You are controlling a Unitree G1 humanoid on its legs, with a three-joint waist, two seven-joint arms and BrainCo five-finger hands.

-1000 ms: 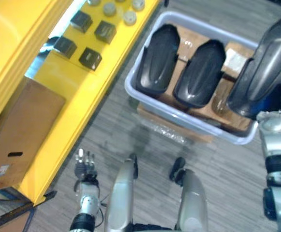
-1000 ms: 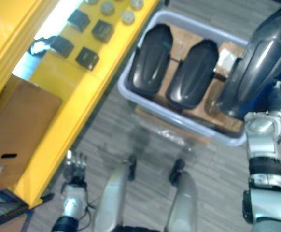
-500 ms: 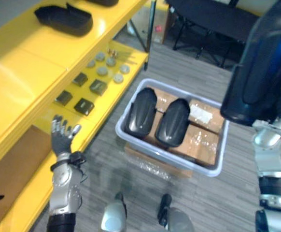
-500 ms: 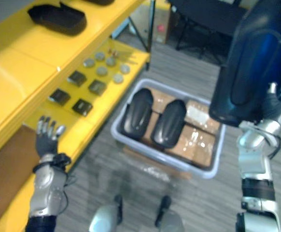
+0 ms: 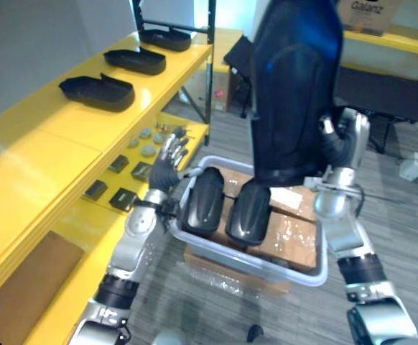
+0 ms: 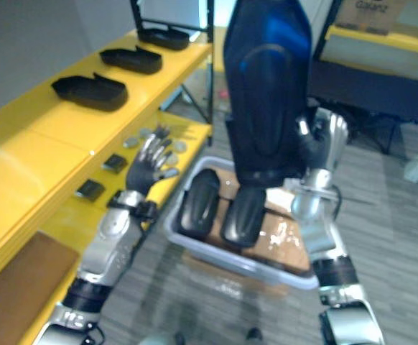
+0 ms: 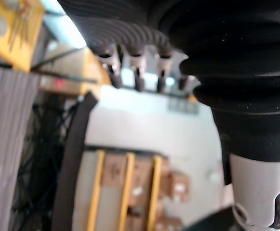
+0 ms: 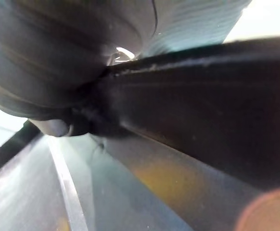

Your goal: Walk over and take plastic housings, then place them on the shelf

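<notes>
Grey tub (image 5: 318, 273) atop cardboard box (image 5: 223, 267)

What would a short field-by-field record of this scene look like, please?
Right robot hand: shut on a dark housing, held upright
Left robot hand: open, fingers spread, raised beside the bin
Bin: pale; two housings lie side by side inside
Shelf: yellow; three housings in a row on its top level
Lower level: small dark blocks
</notes>
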